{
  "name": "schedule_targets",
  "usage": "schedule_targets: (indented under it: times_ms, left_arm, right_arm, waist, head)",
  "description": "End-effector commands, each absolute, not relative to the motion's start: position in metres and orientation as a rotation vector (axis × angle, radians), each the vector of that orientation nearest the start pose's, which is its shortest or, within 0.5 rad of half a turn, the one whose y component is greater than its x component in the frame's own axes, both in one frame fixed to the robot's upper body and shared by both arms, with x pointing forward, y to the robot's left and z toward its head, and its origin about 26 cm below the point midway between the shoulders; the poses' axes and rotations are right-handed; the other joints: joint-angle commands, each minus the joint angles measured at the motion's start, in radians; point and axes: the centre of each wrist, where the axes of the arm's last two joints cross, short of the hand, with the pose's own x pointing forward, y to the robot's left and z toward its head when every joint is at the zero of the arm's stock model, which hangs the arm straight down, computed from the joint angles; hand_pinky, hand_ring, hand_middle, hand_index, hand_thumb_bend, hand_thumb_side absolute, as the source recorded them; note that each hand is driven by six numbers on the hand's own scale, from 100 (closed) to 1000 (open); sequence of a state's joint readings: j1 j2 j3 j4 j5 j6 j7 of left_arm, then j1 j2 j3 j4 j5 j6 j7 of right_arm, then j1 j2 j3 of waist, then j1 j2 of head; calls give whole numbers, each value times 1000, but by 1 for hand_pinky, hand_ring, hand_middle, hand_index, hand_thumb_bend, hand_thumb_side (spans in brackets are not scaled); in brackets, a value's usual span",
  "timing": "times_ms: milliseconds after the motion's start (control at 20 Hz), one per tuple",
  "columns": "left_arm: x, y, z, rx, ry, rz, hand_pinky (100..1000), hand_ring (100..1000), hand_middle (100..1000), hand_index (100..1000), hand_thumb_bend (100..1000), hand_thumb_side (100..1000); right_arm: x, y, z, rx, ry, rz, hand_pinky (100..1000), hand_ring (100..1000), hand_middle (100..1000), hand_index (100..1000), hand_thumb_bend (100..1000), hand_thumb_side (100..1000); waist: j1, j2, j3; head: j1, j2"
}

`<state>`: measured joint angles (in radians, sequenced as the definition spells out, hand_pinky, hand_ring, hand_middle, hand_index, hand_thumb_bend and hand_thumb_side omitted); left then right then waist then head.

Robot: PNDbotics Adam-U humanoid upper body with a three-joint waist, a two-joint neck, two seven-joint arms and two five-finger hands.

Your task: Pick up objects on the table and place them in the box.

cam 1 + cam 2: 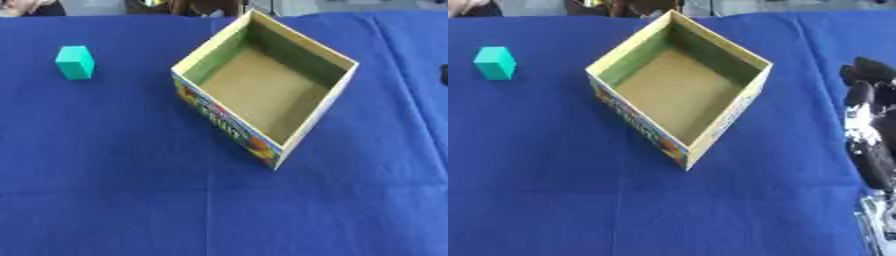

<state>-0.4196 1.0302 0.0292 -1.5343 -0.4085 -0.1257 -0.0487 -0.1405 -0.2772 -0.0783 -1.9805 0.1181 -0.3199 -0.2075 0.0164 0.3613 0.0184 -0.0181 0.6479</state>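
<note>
A blue cloth covers the whole table, creased in faint lines. The box stands on it, turned so one corner points toward the robot; it is open at the top and nothing lies inside on its brown floor. Its outer wall facing the robot carries a bright print in yellow, red and blue. A teal block sits on the cloth well to the left of the box, upright and apart from it. The right hand shows in the right eye view, with just a fingertip in the left, to the right of the box at the picture's edge, black with silver parts, above the cloth and holding nothing. Whether its fingers are spread or curled cannot be told. The left hand does not show.
</note>
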Motion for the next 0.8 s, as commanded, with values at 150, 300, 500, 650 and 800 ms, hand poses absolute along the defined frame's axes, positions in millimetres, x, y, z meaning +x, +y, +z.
schedule_targets:
  times_ms: [150, 300, 500, 650, 800]
  left_arm:
    - [340, 456, 301, 1319, -1588, -1191, 669, 783, 927, 1000, 626, 1000]
    - [348, 464, 305, 1321, -1539, -1225, 691, 797, 938, 1000, 666, 1000]
    - [359, 471, 307, 1310, -1481, -1279, 708, 810, 951, 1000, 662, 1000]
    - [367, 474, 310, 1302, -1436, -1298, 718, 815, 951, 1000, 663, 991]
    - [375, 479, 310, 1289, -1376, -1314, 739, 828, 956, 1000, 685, 965]
  right_arm:
    - [282, -287, 160, -416, -2483, 179, 823, 797, 636, 795, 100, 592]
    - [282, -286, 159, -412, -2481, 188, 824, 797, 635, 795, 100, 594]
    - [282, -284, 159, -406, -2480, 196, 825, 798, 634, 794, 100, 596]
    - [282, -283, 159, -400, -2481, 203, 825, 798, 634, 794, 100, 596]
    - [282, -282, 159, -397, -2481, 206, 825, 798, 634, 794, 100, 598]
  waist:
    - [3, -9, -4]
    - [3, -3, -9]
    - [4, 4, -14]
    - [3, 8, -18]
    - [3, 12, -22]
  head:
    - [9, -25]
    - [12, -32]
    - [15, -42]
    - [19, -48]
    - [23, -54]
